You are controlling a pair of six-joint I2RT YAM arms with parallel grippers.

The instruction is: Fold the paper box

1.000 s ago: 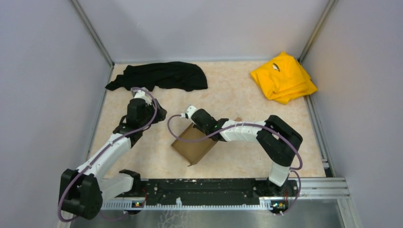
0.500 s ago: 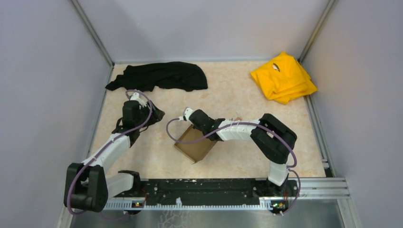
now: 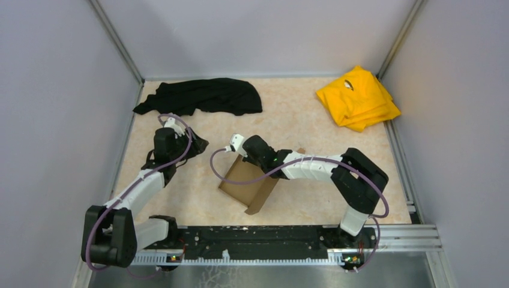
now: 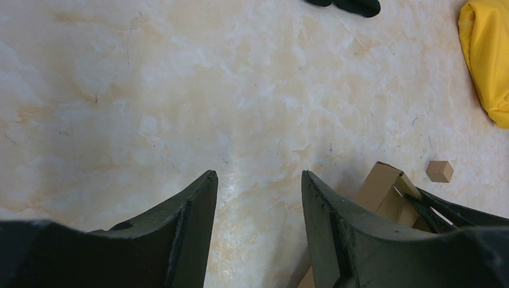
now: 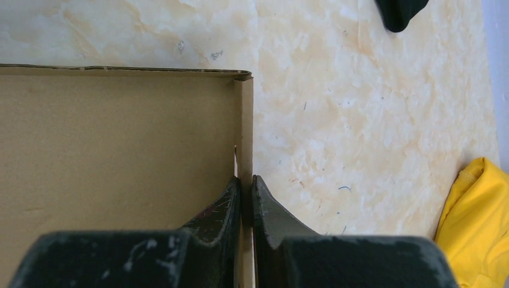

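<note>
The paper box [image 3: 247, 185] lies on the table [image 3: 300, 120] just left of centre in the top view, below the black cloth [image 3: 201, 96] and well apart from the yellow cloth [image 3: 358, 96] at upper right. Its brown inner face is up. It sits turned like a diamond, one corner toward the lower edge of the frame and one up under the right wrist. A raised wall shows along its lower-right side. The visible sides look close to equal, so I cannot tell the long axis for sure; both edges run on diagonals of the frame.

The right gripper [image 5: 245, 195] is clamped on a thin upright wall of the box, one finger inside and one outside. In the right wrist view that wall runs straight up the frame to a corner. The left gripper [image 4: 258, 177] hangs with its fingers apart over bare table, holding nothing. The box and a tiny brown cube [image 4: 440, 171] sit at its lower right.

The step looks like standing and setting this side wall. To do it well, the pinch should stay square to the wall and turn it about its crease, not pull sideways, or the light sheet is likely to slide. The idle left gripper could press the floor panel flat to anchor it.
</note>
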